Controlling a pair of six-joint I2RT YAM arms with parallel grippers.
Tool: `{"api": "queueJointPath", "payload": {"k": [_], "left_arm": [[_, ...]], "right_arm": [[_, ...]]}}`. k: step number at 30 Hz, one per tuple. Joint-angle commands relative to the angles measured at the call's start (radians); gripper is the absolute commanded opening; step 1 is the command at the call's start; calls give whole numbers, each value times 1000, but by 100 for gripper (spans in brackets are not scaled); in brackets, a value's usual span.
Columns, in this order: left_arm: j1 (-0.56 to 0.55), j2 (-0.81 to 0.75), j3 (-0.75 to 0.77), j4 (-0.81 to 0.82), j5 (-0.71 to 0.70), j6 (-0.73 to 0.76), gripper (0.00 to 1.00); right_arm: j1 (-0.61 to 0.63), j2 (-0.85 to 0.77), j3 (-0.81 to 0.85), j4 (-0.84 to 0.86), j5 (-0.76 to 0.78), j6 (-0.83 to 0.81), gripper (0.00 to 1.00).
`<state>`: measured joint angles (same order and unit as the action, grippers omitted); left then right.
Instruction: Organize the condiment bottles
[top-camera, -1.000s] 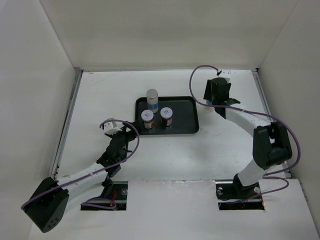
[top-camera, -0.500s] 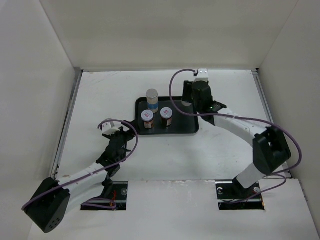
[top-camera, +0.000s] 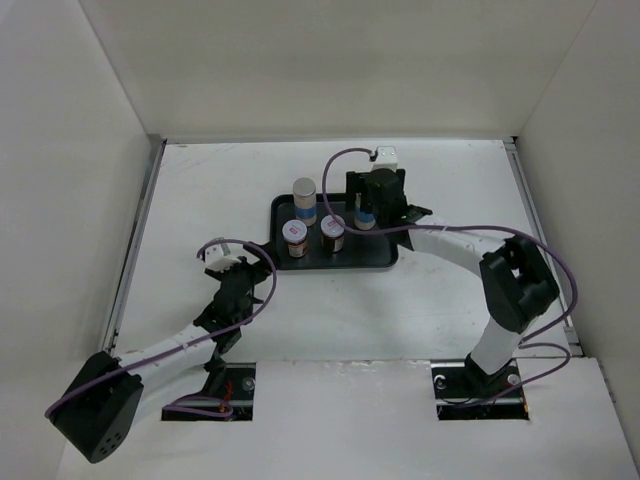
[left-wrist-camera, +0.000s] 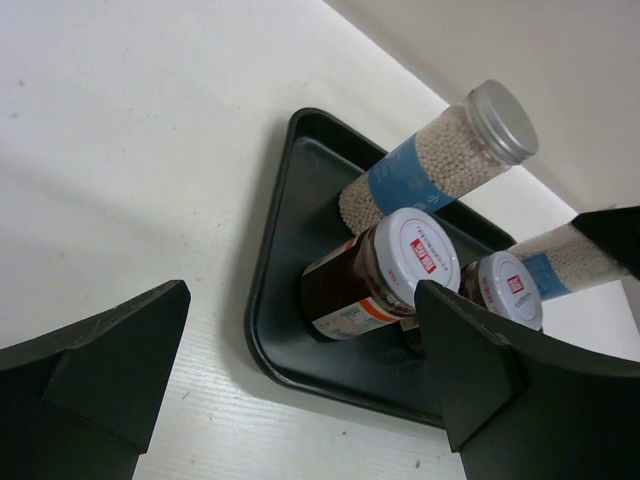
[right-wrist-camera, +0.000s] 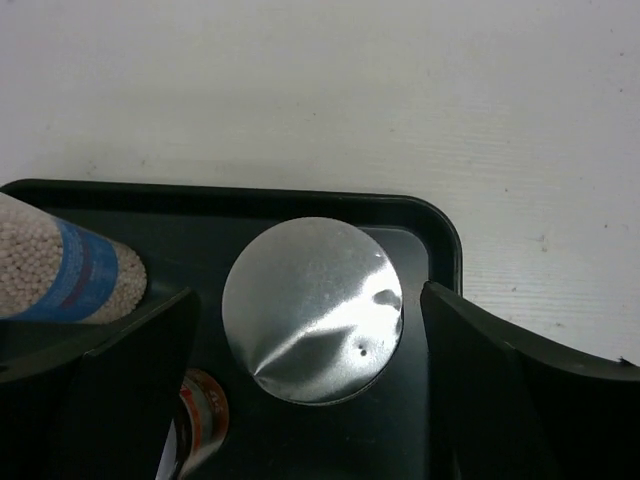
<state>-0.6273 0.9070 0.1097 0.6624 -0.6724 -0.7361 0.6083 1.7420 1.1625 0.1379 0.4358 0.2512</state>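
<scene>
We'd call this one nearly done. All four bottles already stand in the black tray (top-camera: 378, 250). The first tall bottle (top-camera: 304, 200), whitish with a blue band, is at the far left corner. One brown jar (top-camera: 295, 237) is just in front of it, and the other brown jar (top-camera: 332, 233) is right beside that one, toward the middle.

The right claw (top-camera: 366, 210) has let go of the second tall bottle (left-wrist-camera: 560, 258) in the far right part of the tray. Its wrist camera looks straight down on the silver cap (right-wrist-camera: 312, 310) with a finger close on each side. We read that as open around the bottle, though any actual contact is hidden below the cap. The base is on the tray floor.

The left claw (top-camera: 248, 263) is spread wide with nothing in it. It sits over the table (top-camera: 200, 200) just off the tray's near left corner, pointing at the jars.

What's left, as we see it, is to back the arm out. The nearer brown jar isn't far off, so a straight lift looks safest to us. Whether the rows need more tidying after that, we can't say.
</scene>
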Motion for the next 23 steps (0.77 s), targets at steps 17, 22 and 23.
{"api": "queueJointPath", "payload": {"k": [17,22,23], "left_arm": [[-22,135,240,-270,-26,-43,100],[-27,118,275,-323,-30,-28,100],[-30,118,281,-339,-38,-26,100]], "right_arm": [[-163,-610,-541,103,236,209,100],[-163,-598,-613,167,221,229,100],[-163,-599,-621,184,221,229,100]]}}
